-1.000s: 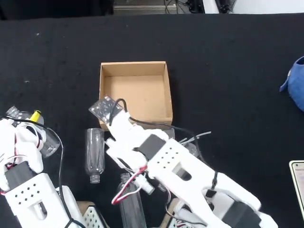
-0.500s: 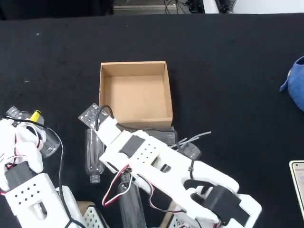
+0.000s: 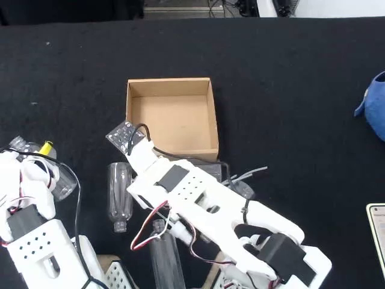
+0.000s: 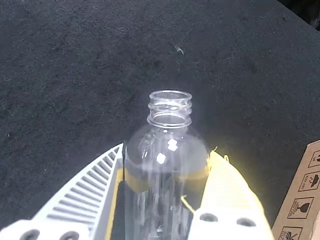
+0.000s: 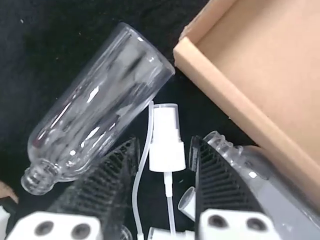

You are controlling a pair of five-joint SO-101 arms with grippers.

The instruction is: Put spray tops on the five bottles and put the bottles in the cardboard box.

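My left gripper (image 4: 167, 155) is shut on a tilted clear bottle (image 4: 170, 107) with a bare, open neck. In the high view this bottle (image 3: 60, 183) is held at the table's left edge. My right arm (image 3: 180, 192) stretches from the lower right to the front-left corner of the cardboard box (image 3: 171, 117). My right gripper (image 5: 165, 141) is open. A white spray top (image 5: 167, 127) with its thin tube lies on the table between the fingers (image 5: 112, 175). A topless bottle (image 5: 95, 110) lies beside one finger, and the neck of another bottle (image 5: 235, 150) beside the other.
A clear bottle (image 3: 119, 195) lies on its side left of the right arm, and another (image 3: 165, 262) lies near the front edge. Loose spray tubes (image 3: 249, 174) stick out past the arm. A blue thing (image 3: 376, 111) and a white item (image 3: 378, 217) sit at the right edge.
My right arm swung left toward the lying bottle, then came back a little toward the box's front-left corner. The left arm kept nearly still with its bottle.
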